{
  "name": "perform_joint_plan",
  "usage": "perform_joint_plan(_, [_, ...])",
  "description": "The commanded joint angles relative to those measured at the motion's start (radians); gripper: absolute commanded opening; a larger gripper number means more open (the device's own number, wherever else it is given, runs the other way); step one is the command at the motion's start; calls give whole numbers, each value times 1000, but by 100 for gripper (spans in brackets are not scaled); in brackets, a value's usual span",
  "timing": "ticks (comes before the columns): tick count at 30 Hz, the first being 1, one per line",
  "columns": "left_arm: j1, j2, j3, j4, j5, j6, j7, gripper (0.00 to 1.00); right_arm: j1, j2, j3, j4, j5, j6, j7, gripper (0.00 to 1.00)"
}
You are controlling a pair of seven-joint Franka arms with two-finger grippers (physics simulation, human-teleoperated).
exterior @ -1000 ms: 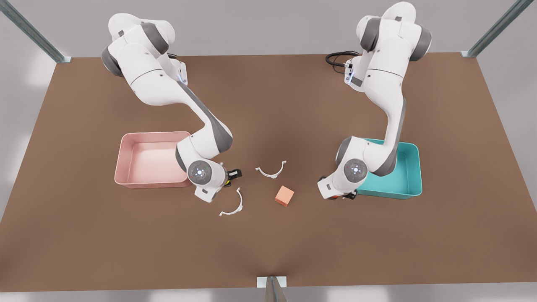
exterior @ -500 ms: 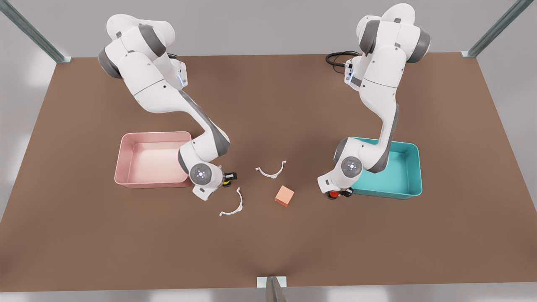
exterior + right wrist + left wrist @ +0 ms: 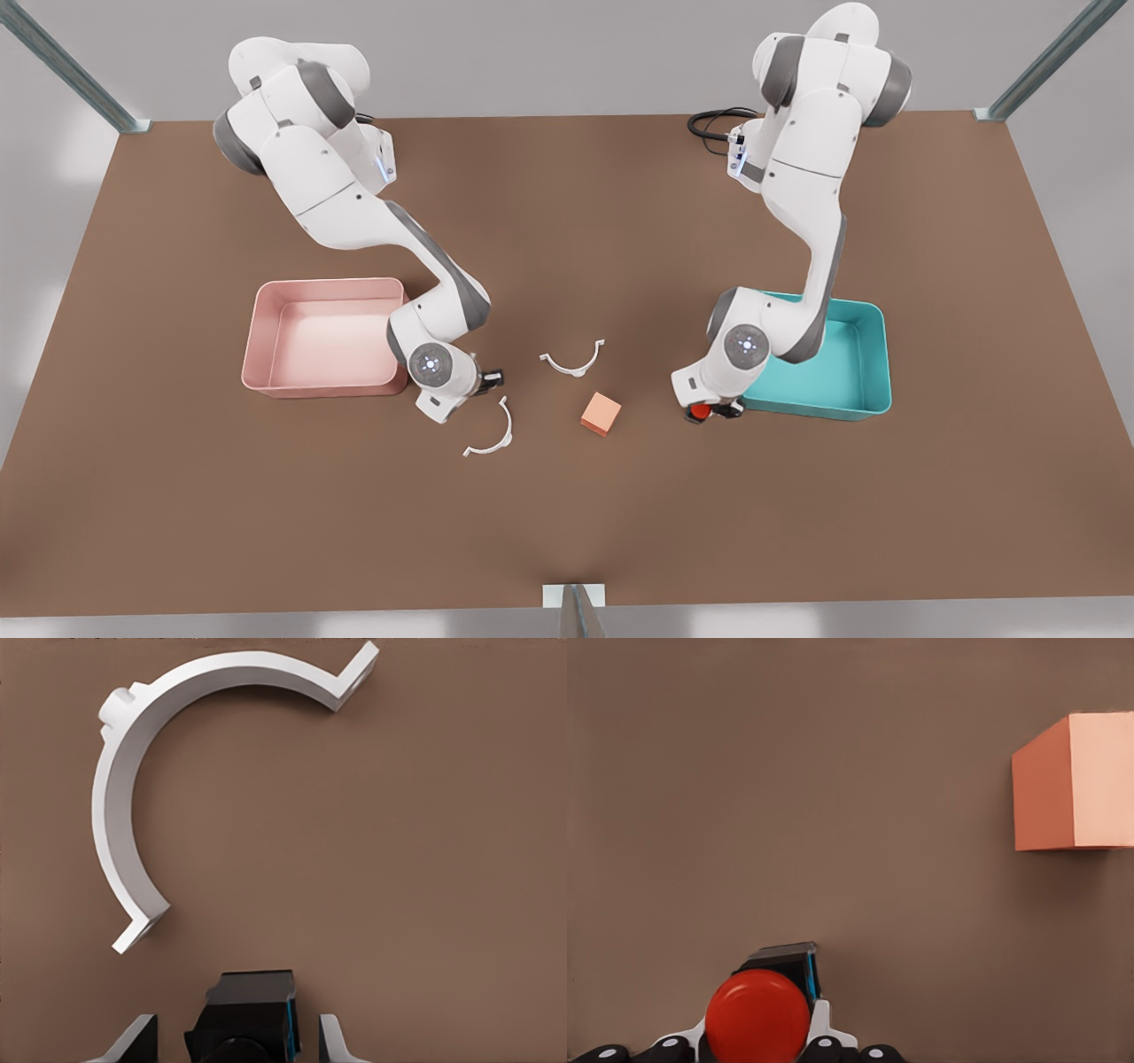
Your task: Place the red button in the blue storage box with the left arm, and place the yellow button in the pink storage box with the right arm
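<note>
Where the table (image 3: pixel 567 532) comes nearest the front camera, its brown top is bare up to a white half-ring (image 3: pixel 493 436) and a salmon cube (image 3: pixel 601 413). Just behind the half-ring, on the front view's left, the right gripper (image 3: pixel 486 383) is low over the table beside the pink box (image 3: pixel 323 337). In the right wrist view its fingertips (image 3: pixel 332 1038) stand spread on either side of a black block (image 3: pixel 248 1010), which I take for the base of the yellow button; its cap cannot be made out, nor can I tell whether the fingers touch it. The same half-ring (image 3: pixel 177 771) lies flat close ahead in that view.

On the front view's right, the left gripper (image 3: pixel 709 410) is down at the near corner of the blue box (image 3: pixel 833 363), outside its wall. The red button (image 3: pixel 701 411) sits between its fingers; in the left wrist view the red cap (image 3: pixel 757 1016) fills the gap, its black base behind it and the fingers (image 3: pixel 824 1047) closed against it. The cube (image 3: pixel 1074 781) lies well apart from it.

A second white half-ring (image 3: pixel 572 359) lies farther back between the two arms. Both boxes hold nothing.
</note>
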Motion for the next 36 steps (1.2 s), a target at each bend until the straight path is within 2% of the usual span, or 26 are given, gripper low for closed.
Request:
perform_joint_plan(1, [0, -27, 0, -3, -3, -4, 17, 53, 0, -1, 0, 0, 1, 35, -8, 75])
perform_joint_plan(3, [0, -78, 0, -7, -3, -41, 14, 53, 2, -1, 0, 0, 1, 36, -8, 75])
perform_joint_plan(5, [2, -161, 2, -78, -3, -60, 24, 53, 2, -2, 0, -4, -1, 47, -16, 75])
perform_joint_plan(7, [3, -257, 2, -164, -1, -60, 25, 53, -3, -4, 0, -12, -1, 59, -22, 65])
perform_joint_plan(11, [40, -395, 3, -297, 25, -60, 86, 53, -5, -5, 0, -18, -1, 59, -24, 60])
perform_joint_plan(16, [123, -526, 5, -474, 25, -29, 284, 53, -9, -16, 0, -20, -1, 16, -80, 63])
perform_joint_plan(18, [163, -546, 5, -561, 25, 60, 367, 53, -8, -19, 0, -21, -1, 15, -79, 70])
perform_joint_plan(22, [189, -543, 8, -701, 25, 265, 444, 53, -8, -20, 0, -27, -1, 15, -79, 73])
perform_joint_plan(23, [187, -530, 8, -721, 25, 308, 444, 53, -9, -20, 0, -27, -1, 15, -80, 58])
perform_joint_plan(24, [187, -515, 8, -739, 25, 348, 444, 53, -9, -20, 0, -27, -1, 16, -82, 51])
perform_joint_plan(26, [187, -463, 8, -738, 25, 376, 444, 53, -9, -20, 0, -26, -1, 16, -85, 48])
perform_joint_plan(27, [187, -449, 8, -739, 25, 388, 445, 93, -9, -20, 0, -26, -1, 16, -85, 45])
perform_joint_plan(28, [187, -449, 8, -738, 23, 388, 455, 100, -9, -20, 0, -26, -1, 18, -85, 43])
perform_joint_plan(32, [187, -440, 8, -730, 23, 387, 455, 100, -9, -28, 0, -26, -1, 16, -83, 43])
perform_joint_plan(36, [187, -481, 8, -701, 22, 367, 445, 100, -49, -142, -1, -26, 2, -8, -79, 43])
